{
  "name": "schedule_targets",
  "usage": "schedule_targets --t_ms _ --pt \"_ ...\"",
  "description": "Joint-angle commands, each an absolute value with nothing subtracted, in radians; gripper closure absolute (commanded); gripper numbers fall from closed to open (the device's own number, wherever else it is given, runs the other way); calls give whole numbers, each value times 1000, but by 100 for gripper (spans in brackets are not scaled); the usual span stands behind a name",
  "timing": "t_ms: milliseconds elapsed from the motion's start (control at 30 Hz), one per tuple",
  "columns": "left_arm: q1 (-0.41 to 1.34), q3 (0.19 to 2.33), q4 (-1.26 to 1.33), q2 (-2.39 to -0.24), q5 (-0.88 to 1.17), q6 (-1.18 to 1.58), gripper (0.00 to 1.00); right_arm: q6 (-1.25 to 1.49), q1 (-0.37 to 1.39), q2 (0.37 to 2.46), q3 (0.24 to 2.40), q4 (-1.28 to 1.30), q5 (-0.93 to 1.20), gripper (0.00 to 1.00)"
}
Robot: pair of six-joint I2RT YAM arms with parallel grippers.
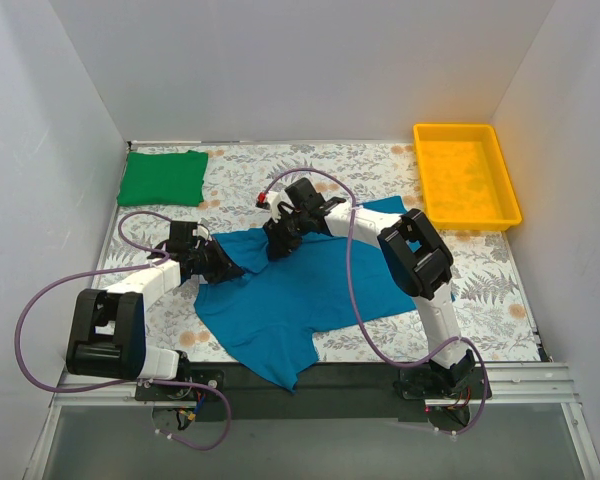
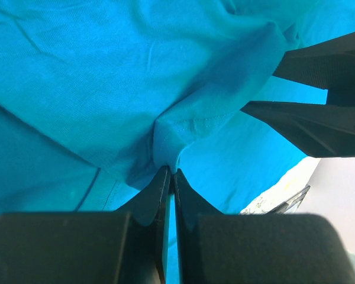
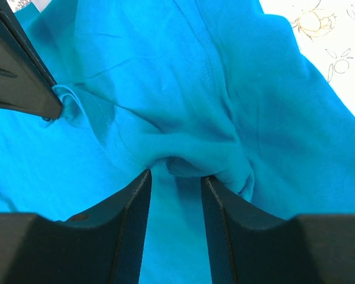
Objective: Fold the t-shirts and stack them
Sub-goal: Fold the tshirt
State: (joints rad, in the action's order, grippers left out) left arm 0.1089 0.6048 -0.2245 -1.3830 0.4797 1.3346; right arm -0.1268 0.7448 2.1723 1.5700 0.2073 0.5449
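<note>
The teal-blue t-shirt (image 1: 300, 290) lies rumpled and spread in the middle of the table, one part hanging over the near edge. The green t-shirt (image 1: 163, 177) lies folded at the far left. My left gripper (image 1: 225, 266) is shut on a pinched fold of the teal shirt's left edge (image 2: 170, 171). My right gripper (image 1: 278, 242) is open and low on the same shirt, its jaws either side of a bunched ridge of cloth (image 3: 176, 174). The right fingers (image 2: 319, 118) show in the left wrist view, and a left finger (image 3: 18, 77) shows in the right wrist view.
A yellow plastic tray (image 1: 466, 175) stands at the far right. The table has a floral cover (image 1: 480, 280). White walls close in the left, back and right sides. The two grippers are close together over the shirt's upper left part.
</note>
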Motion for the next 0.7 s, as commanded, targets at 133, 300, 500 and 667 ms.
schedule_targets --t_ms 133,300,500,667 --pt "114 623 -207 -1381 488 1327 100 -63 747 2186 1601 160 535 58" --pt "114 620 -203 -1379 488 1330 100 -28 753 2189 1597 137 537 65" --pt "114 618 -206 -1374 488 1330 100 -8 755 2186 1588 117 546 84" --pt "114 617 -206 -1371 485 1330 100 -29 753 2155 1553 112 542 99"
